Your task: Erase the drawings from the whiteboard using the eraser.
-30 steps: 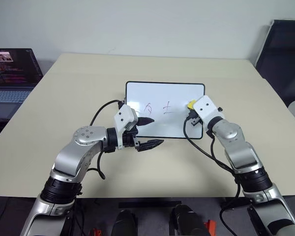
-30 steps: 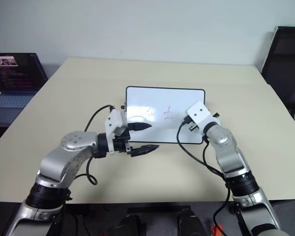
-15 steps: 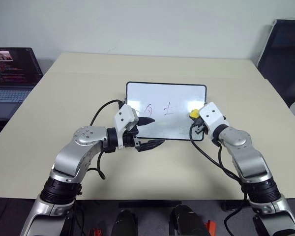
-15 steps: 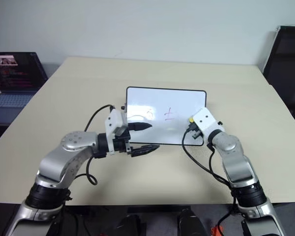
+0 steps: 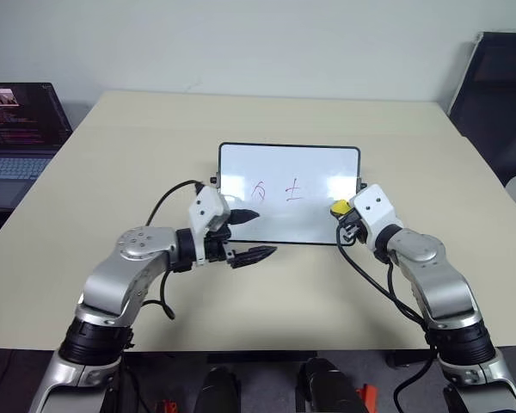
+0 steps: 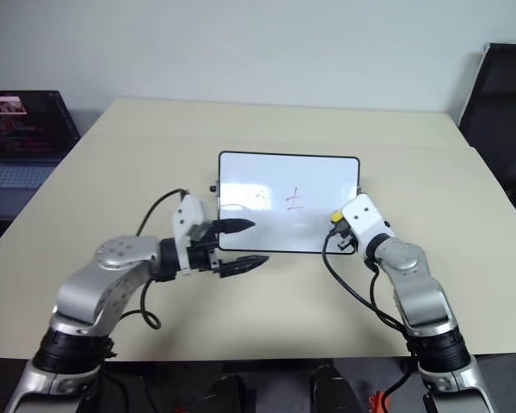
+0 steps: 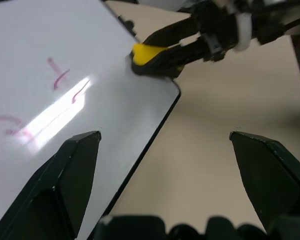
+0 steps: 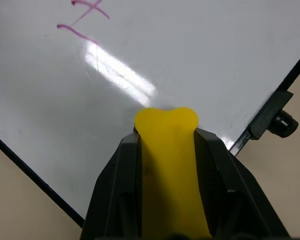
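The whiteboard (image 5: 310,219) stands in the middle of the table. Two reddish drawings (image 5: 260,190) (image 5: 294,189) sit side by side on its middle. My right gripper (image 5: 342,211) is shut on the yellow eraser (image 5: 338,206), whose tip rests on the board near its right lower corner; in the right wrist view the eraser (image 8: 167,150) sits between the fingers below one drawing (image 8: 82,22). My left gripper (image 5: 253,233) hangs open in front of the board's lower left edge, holding nothing. The left wrist view shows the eraser (image 7: 147,52) in the right gripper's fingers.
An open laptop (image 5: 21,129) stands off the table's left side. A dark chair (image 5: 499,95) is at the far right. The beige table (image 5: 138,155) has bare room around the board. A black knob (image 8: 282,122) sticks out of the board's short right side.
My right gripper has drawn the eraser along the board's right part toward its lower edge and rolled a little. My left gripper has shifted slightly left, still open.
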Controlling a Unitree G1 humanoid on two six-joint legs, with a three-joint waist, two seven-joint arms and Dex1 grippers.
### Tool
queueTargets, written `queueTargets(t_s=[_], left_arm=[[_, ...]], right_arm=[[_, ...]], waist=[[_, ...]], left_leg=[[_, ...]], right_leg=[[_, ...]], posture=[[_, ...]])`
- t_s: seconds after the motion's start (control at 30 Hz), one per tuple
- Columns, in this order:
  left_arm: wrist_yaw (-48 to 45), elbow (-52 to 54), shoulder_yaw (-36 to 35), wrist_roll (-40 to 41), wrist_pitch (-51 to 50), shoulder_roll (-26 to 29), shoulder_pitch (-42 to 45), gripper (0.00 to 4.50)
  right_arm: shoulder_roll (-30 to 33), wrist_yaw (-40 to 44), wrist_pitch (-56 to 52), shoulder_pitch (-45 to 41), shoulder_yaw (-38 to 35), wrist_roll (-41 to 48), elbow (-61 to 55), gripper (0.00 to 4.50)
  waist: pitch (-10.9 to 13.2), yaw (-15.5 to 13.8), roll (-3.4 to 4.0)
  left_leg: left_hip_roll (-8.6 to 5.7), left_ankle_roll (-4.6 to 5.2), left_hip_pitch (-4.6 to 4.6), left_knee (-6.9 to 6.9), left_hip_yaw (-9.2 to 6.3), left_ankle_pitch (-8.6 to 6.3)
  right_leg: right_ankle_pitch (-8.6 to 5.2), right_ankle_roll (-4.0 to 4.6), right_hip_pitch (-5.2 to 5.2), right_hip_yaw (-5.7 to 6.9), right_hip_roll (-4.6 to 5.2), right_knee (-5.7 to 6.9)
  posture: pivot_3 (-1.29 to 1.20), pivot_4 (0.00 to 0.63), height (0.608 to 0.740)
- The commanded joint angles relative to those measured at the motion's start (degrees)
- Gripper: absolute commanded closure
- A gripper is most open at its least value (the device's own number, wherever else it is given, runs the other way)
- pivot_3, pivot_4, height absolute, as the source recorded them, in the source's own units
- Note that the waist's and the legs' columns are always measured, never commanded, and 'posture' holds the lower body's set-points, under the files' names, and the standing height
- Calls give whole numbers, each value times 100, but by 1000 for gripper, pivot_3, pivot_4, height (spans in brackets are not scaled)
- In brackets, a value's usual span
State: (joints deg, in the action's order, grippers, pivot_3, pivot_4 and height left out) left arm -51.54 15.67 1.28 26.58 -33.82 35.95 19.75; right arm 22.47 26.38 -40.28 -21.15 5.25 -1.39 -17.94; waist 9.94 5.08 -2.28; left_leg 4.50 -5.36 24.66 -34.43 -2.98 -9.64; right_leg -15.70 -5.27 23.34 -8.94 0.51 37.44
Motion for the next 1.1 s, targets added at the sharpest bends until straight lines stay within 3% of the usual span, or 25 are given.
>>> queueTargets(t_s=[0.03,0.27,0.5,0.7,1.1], left_arm=[[185,336,-503,222,-133,122,-243,0],[574,576,-784,345,-306,90,-352,0],[959,1171,-839,706,-984,157,-396,0],[1284,1434,-965,906,-1373,175,-397,0],[1349,1330,-1132,839,-1206,428,-806,0]], right_arm=[[19,171,101,90,-323,419,-726,3383],[192,552,389,562,-372,985,-1489,3383],[-142,560,412,832,-522,1710,-1675,3384],[-104,710,394,1113,-493,2117,-1709,3389],[95,743,969,671,-148,1838,-1154,3389]], waist=[[4,-12,6],[4,-52,7],[6,-45,6],[5,-42,6],[6,-31,6]], left_leg=[[0,0,13,11,0,0],[1,-14,21,69,-11,-13],[2,-21,20,65,-12,-18],[2,-22,18,50,-13,-18],[2,-22,13,47,-15,-17]], right_leg=[[0,0,16,1,0,2],[-17,2,29,23,-1,-6],[-31,-22,21,22,-1,-15],[-41,5,15,21,-1,-12],[-40,7,14,22,-2,-1]], posture=[[0,150,740],[0,150,740],[0,150,740],[0,150,740],[0,150,740]])
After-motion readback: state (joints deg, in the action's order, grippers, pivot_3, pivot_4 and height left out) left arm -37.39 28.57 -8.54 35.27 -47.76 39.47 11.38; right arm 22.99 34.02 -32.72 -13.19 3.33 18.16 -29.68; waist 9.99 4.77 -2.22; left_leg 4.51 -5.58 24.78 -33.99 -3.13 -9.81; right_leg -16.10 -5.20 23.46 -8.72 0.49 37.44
